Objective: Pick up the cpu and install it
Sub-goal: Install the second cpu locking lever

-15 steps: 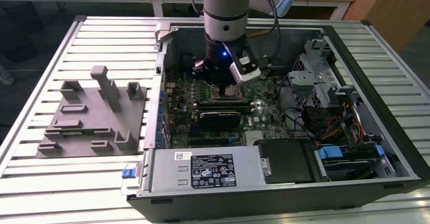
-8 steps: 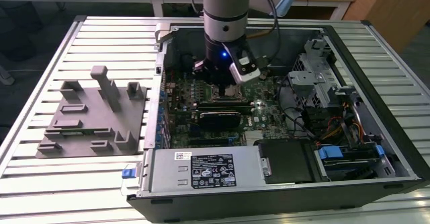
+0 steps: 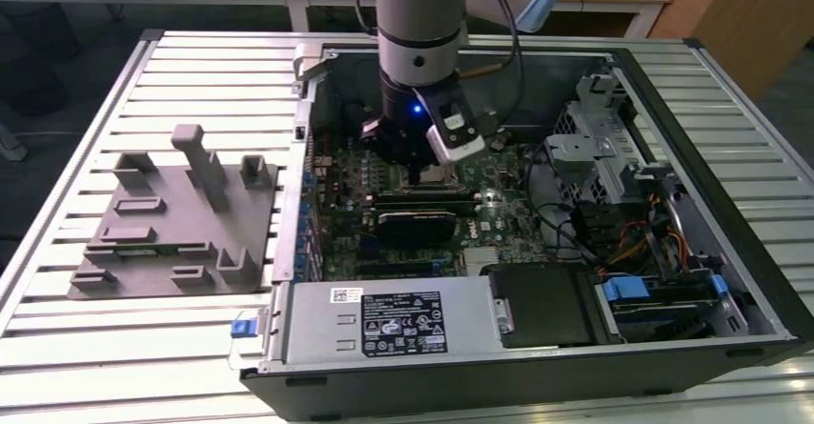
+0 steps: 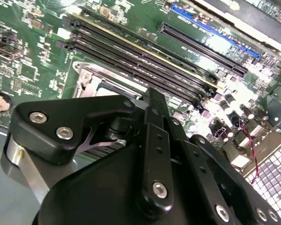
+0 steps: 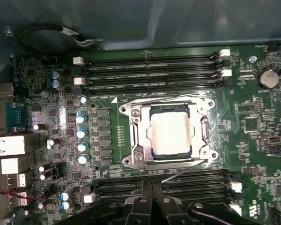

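Observation:
The cpu [image 5: 171, 133], a flat square chip with a shiny silver top, lies flat inside the metal socket frame [image 5: 136, 154] on the green motherboard [image 5: 253, 122] in the first wrist view. My gripper [image 5: 150, 186] hangs just beside the socket, over the black memory slots [image 5: 196, 183]. Its two black fingers [image 5: 145, 197] are pressed together with nothing between them. In the exterior view my gripper [image 3: 426, 162] is lowered into the open computer case [image 3: 712, 281], close above the board. The second wrist view has the black gripper [image 4: 155, 98] over the socket edge [image 4: 91, 79].
A grey plastic fixture tray [image 3: 166, 229] with upright posts sits on the slatted table [image 3: 114, 367] at the exterior view's left. Inside the case are a black block [image 3: 414, 226], the silver power supply [image 3: 369, 319], a drive cage [image 3: 611, 157] and loose cables [image 3: 636, 243].

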{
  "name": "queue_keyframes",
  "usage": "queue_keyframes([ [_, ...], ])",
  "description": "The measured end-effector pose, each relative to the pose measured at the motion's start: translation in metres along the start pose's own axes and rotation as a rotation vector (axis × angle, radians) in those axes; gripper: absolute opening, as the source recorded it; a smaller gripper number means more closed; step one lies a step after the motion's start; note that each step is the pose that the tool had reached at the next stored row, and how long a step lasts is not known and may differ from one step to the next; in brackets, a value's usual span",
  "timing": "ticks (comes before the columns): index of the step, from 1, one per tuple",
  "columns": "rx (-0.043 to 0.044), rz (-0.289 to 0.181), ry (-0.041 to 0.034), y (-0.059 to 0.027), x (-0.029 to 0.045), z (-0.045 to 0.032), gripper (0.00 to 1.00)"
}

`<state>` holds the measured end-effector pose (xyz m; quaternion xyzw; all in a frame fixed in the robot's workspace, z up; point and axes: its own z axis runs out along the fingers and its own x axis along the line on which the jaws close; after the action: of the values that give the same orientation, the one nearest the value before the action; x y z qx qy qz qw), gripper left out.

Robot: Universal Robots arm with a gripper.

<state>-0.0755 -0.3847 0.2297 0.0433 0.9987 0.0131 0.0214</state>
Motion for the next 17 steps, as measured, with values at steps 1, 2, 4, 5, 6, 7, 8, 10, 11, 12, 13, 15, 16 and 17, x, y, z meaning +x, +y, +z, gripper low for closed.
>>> queue_keyframes([
  [1,-0.0012,0.000,0.0001,-0.0003,0.0012,0.0009,0.11],
  [2,-0.0026,0.000,0.0002,-0.0007,0.0024,0.0018,0.11],
  [4,-0.0078,0.000,0.0008,-0.0017,0.0038,0.0034,0.11],
  [5,-0.0124,0.001,0.0012,-0.0022,0.0043,0.0041,0.11],
  [6,-0.0183,0.001,0.0016,-0.0029,0.0048,0.0047,0.11],
  [7,-0.0250,0.001,0.0021,-0.0038,0.0053,0.0052,0.11],
  [8,-0.0327,0.001,0.0028,-0.0048,0.0059,0.0057,0.11],
  [10,-0.0494,0.002,0.0043,-0.0073,0.0071,0.0067,0.11],
  [11,-0.0567,0.002,0.0049,-0.0086,0.0076,0.0072,0.11],
  [12,-0.0637,0.003,0.0054,-0.0099,0.0081,0.0078,0.11],
  [13,-0.0701,0.003,0.0059,-0.0113,0.0087,0.0084,0.11],
  [15,-0.0823,0.004,0.0070,-0.0138,0.0096,0.0098,0.11],
  [16,-0.0884,0.004,0.0076,-0.0149,0.0100,0.0105,0.11],
  [17,-0.0945,0.004,0.0081,-0.0159,0.0103,0.0112,0.11],
])
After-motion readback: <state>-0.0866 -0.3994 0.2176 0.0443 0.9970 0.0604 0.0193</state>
